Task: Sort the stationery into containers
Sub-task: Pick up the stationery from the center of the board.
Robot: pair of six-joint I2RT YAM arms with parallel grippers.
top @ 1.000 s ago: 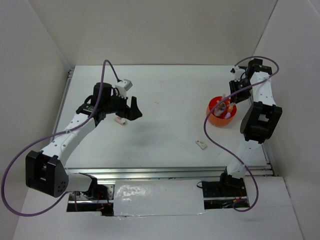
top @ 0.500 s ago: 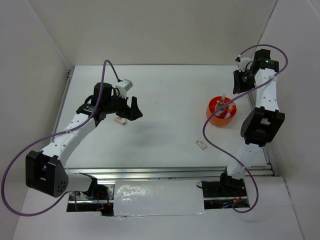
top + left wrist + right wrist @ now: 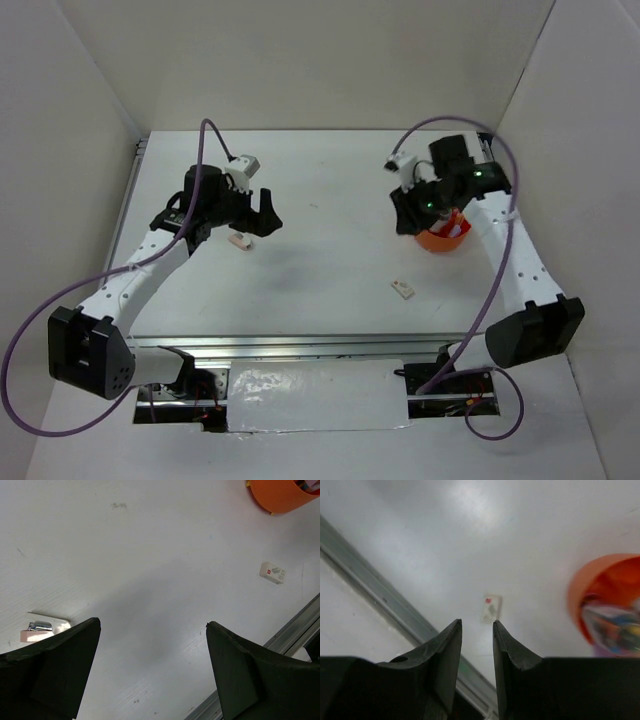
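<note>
The orange tub (image 3: 446, 238) sits at the right, partly hidden by my right arm, with several stationery items inside it (image 3: 615, 625). My right gripper (image 3: 403, 218) hovers just left of the tub. Its jaws are a narrow gap apart and empty (image 3: 477, 622). A white eraser with a red mark (image 3: 403, 289) lies on the table below it, and shows past the fingertips in the right wrist view (image 3: 491, 608). My left gripper (image 3: 262, 215) is wide open and empty (image 3: 152, 622). A small pink-and-white stapler (image 3: 240, 240) lies just beside it, at the left in its wrist view (image 3: 42, 628).
The metal rail (image 3: 330, 343) runs along the table's near edge, and also shows in the right wrist view (image 3: 380, 597). White walls enclose the table on the left, back and right. The left wrist view shows the tub (image 3: 280, 495) and the white eraser (image 3: 272, 572) far off.
My right arm has swung from behind the tub forward and to the left, and its gripper is now left of the tub. The left gripper has barely moved.
</note>
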